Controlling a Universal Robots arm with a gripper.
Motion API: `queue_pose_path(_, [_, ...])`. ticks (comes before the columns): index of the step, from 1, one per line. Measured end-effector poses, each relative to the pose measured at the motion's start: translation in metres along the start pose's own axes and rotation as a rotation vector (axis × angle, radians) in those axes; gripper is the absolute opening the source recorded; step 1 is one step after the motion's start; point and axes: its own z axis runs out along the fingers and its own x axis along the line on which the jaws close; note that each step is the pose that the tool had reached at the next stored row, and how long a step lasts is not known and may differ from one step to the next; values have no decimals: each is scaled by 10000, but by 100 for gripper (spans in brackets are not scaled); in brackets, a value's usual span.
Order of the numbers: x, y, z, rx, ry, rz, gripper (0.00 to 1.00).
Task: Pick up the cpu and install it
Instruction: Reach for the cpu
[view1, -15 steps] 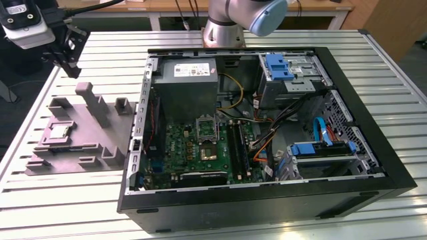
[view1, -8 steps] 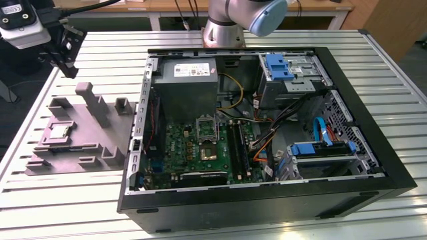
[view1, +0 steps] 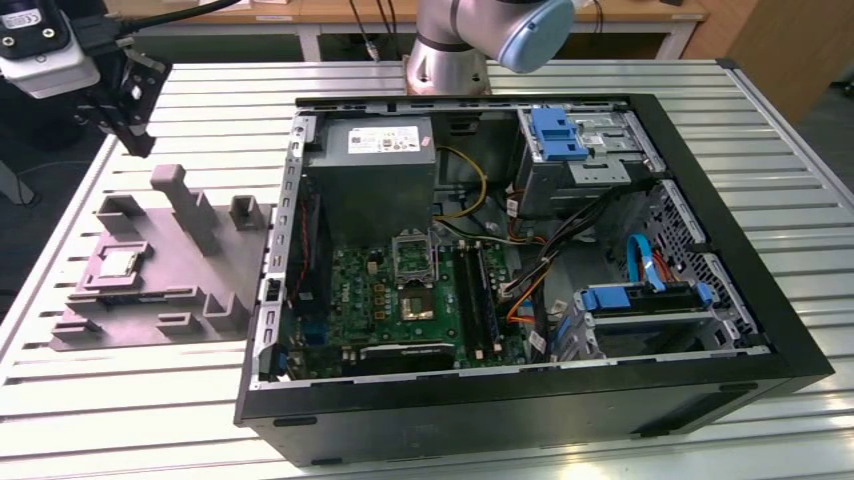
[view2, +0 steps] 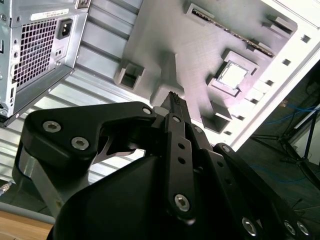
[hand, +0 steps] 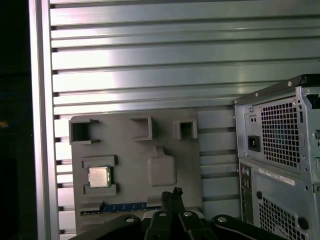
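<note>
Closed fingers (hand: 176, 194) hover over grey tray (hand: 131, 167) on slatted metal table (hand: 150, 65).

Slatted metal worktop (view1: 801, 200), glare (view1: 587, 468) on its near edge in the exterior view. Behind it, a wooden desk (view1: 320, 14) on white legs; wooden panel (view1: 787, 50) at the exterior view's right; dark floor (view1: 34, 215) at its left.

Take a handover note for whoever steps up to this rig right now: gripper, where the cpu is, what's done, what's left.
Gripper: shut, holding nothing, hanging above the far edge of the grey holder tray.
Cpu: lying flat in its recess on that tray, untouched, to the exterior view's left of the open computer case.
Done: nothing that shows.
Left: the pick-up, and installing it in the motherboard socket.
</note>
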Motion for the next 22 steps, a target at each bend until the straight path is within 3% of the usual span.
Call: queue_pose_path(22, [210,-16,7,0,0,-1,11])
